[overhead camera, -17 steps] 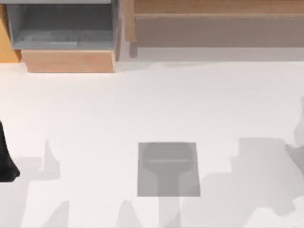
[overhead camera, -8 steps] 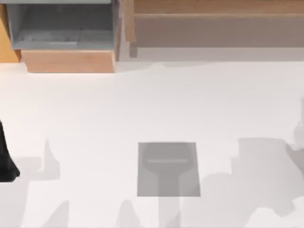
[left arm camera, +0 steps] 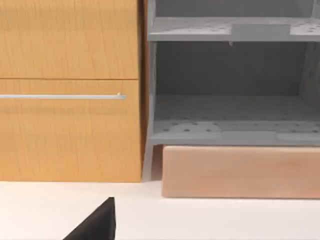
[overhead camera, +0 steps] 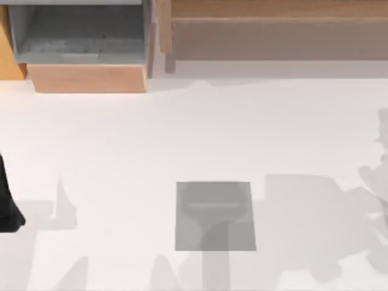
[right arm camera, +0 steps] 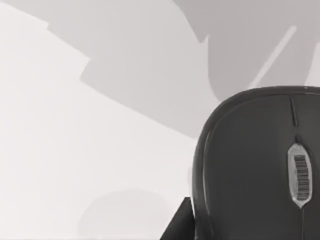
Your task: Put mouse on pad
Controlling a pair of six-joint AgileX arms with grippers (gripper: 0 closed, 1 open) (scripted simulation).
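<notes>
Shadows at the desk's (overhead camera: 182,133) right have shifted toward the bare pad (overhead camera: 215,216), suggesting the mouse (right arm camera: 255,165), close under the right wrist, is being carried over; end-effector state cannot be told.

Left arm (overhead camera: 7,203) parked at table's left edge

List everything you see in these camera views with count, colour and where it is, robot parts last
pad: one, mid-grey, lower middle of the table, nothing on it.
mouse: one, dark grey with a scroll wheel, close up in the right wrist view, over the white surface.
table: one, white, crossed by pale shadows.
open shelf unit: one, grey, top left beyond the table.
wooden cabinet: one, orange-brown with a silver handle, beside the shelf.
left arm: one, black, at the table's left edge.
</notes>
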